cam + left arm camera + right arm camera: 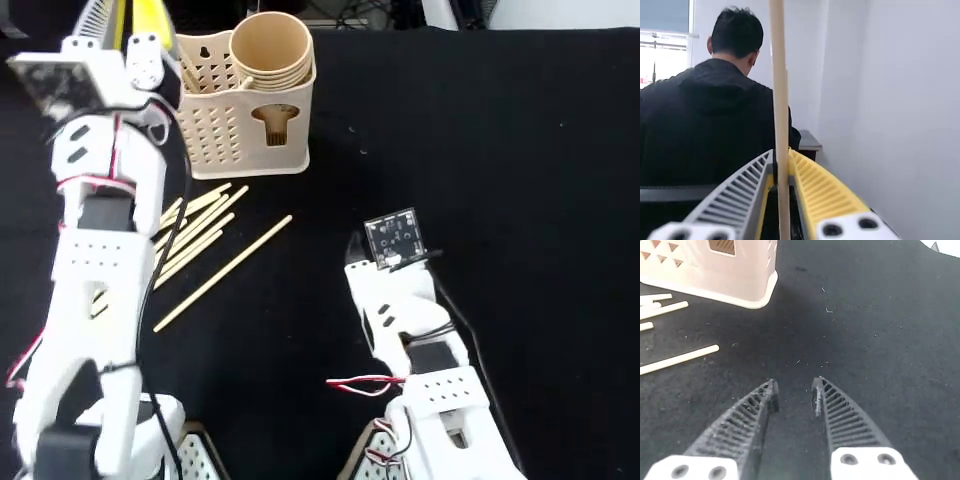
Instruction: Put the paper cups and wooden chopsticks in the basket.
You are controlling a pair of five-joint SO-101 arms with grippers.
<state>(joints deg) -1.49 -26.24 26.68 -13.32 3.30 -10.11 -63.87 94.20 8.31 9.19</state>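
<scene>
- Left end effector [781, 159]: raised at the desk's [500, 150] 10 o'clock corner, jaws clamped on two wooden chopsticks [778, 75]; their long axes ran along the jaws and out past the tips.
- Loose chopsticks [198, 225]: bundle flat on the desk at 7 o'clock of the basket, axes roughly 8-to-2 o'clock.
- Single chopstick [222, 272]: just beside the bundle, same axis.
- Basket [245, 135]: upright, at 12 o'clock.
- Paper cups [272, 48]: stacked, mouths up, inside the basket's right compartment.
- Right end effector [794, 387]: jaws slightly parted, holding nothing, at 5 o'clock of the basket.
</scene>
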